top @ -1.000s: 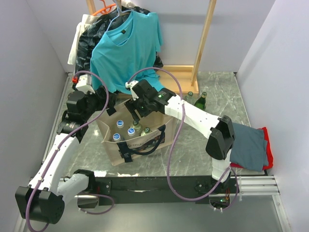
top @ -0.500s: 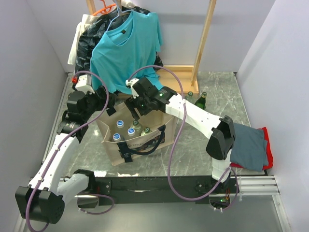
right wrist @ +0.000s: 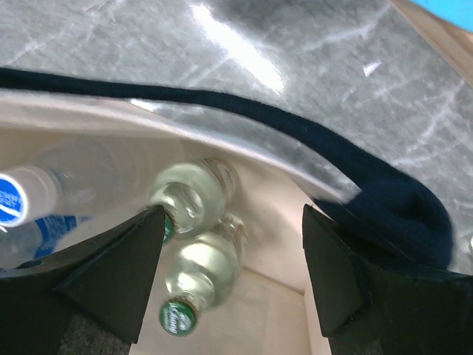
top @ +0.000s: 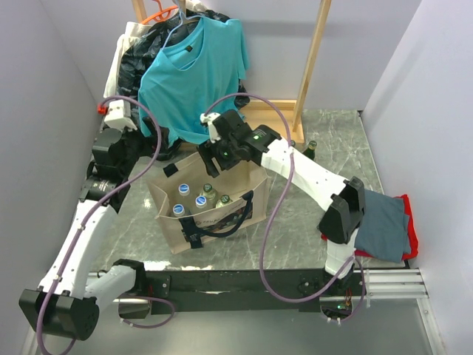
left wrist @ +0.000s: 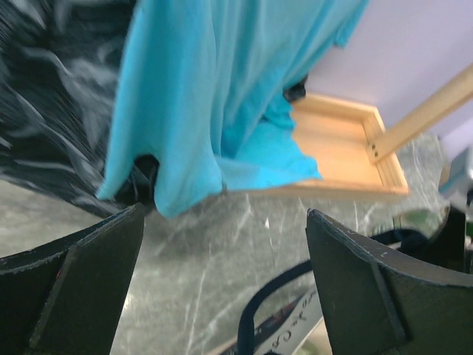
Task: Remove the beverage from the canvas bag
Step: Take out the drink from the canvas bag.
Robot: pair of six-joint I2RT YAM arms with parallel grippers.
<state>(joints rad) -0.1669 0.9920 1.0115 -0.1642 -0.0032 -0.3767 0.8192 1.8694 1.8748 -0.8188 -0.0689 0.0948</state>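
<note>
Below and between the fingers [right wrist: 111, 277] of the right gripper [right wrist: 231, 222], which stand wide apart with nothing in them, two green-capped bottles [right wrist: 199, 270] sit inside the canvas bag [top: 255, 207], near the wall on its strap side. Either could be the beverage, and I cannot tell which is meant. Both stand nearly upright, so their long axis runs roughly along the gripper's line of approach. They are seen almost end-on, with caps leaning a little toward the finger on the left of the wrist view. Beyond that finger sit the blue-capped bottles [right wrist: 15, 200]. The black strap handle [right wrist: 222, 103] crosses ahead of the fingertips, and its bunched end lies just beside the other finger, touching or nearly so. In the top view the right gripper hovers over the bag's back rim. It is much nearer the bottles than the left gripper [left wrist: 225, 222], which is also spread and empty, off to the bag's left and facing the teal shirt [left wrist: 199, 96]. I judge the coming move to be a further rise, jaws open and empty.
</note>
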